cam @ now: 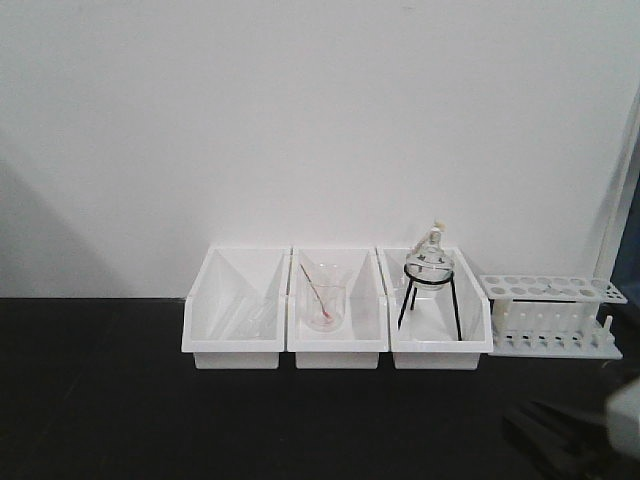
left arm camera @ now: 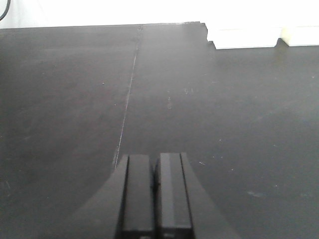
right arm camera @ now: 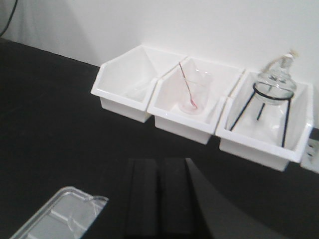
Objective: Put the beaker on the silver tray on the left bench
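Observation:
The beaker of the task shows clearly in the middle white bin. Some faint clear glass point(cam: 250, 315) lies in the left white bin point(cam: 236, 345), and I cannot tell what it is. A shiny silver-looking tray point(right arm camera: 55, 216) lies at the bottom left of the right wrist view, just left of my right gripper point(right arm camera: 160, 160). That gripper is shut with nothing in it and shows as a dark shape point(cam: 560, 440) in the front view. My left gripper point(left arm camera: 155, 155) is shut and empty, low over the bare black bench point(left arm camera: 224, 124).
Three white bins stand in a row against the wall. The middle bin point(cam: 337, 345) holds a glass beaker with a pink-tipped rod point(cam: 325, 305). The right bin point(cam: 440, 350) holds a round flask on a black wire tripod point(cam: 430, 270). To their right stands a white test-tube rack point(cam: 550, 315).

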You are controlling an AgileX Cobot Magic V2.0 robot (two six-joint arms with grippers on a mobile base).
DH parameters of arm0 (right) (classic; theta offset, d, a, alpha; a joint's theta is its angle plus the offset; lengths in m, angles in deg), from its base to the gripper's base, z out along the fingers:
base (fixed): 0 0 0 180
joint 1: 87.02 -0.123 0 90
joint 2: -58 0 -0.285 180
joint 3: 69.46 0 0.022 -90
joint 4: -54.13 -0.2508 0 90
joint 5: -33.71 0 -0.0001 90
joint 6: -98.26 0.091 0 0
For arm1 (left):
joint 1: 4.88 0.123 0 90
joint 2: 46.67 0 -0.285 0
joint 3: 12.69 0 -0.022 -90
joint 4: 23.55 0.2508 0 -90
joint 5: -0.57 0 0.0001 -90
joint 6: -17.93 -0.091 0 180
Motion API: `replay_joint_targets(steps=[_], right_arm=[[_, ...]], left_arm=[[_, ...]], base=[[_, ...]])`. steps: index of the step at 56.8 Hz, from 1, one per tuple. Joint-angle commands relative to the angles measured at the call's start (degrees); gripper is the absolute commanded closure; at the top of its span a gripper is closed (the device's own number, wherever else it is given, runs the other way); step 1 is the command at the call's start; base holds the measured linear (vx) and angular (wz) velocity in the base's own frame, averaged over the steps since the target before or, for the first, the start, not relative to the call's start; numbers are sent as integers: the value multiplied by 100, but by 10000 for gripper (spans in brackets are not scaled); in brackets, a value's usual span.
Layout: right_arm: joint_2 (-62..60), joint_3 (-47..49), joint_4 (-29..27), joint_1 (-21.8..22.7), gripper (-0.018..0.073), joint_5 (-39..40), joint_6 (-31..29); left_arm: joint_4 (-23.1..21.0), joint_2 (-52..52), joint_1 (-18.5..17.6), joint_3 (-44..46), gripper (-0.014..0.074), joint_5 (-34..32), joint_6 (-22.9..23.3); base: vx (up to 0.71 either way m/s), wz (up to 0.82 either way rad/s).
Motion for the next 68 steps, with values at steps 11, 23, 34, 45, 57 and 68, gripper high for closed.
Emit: replay_joint_targets(steps=[11,23,34,45,57,68], right_arm=[[-2339,-1921,70,1041,570,514,662],[-3955,-2735,70,1973,570,79,653],[-4971,-3086,115,2138,570,-314,641],[-4927,-3086,221,2130,570,-310,641],[-4927,-3086,221,2130,570,-310,641],[-4927,-3086,221,2130,570,-310,641]], left_arm=[[-9,90,-36,-159,595,-448,18],[-9,90,-36,-159,595,-448,18],[-9,90,-36,-159,595,-456,18],[-9,90,-36,-159,595,-447,18],[-9,90,-36,-159,595,-447,18],[-9,90,-36,-159,595,-447,18]], base=[[0,0],[0,0],[0,0],[0,0],[0,0],[0,0]])
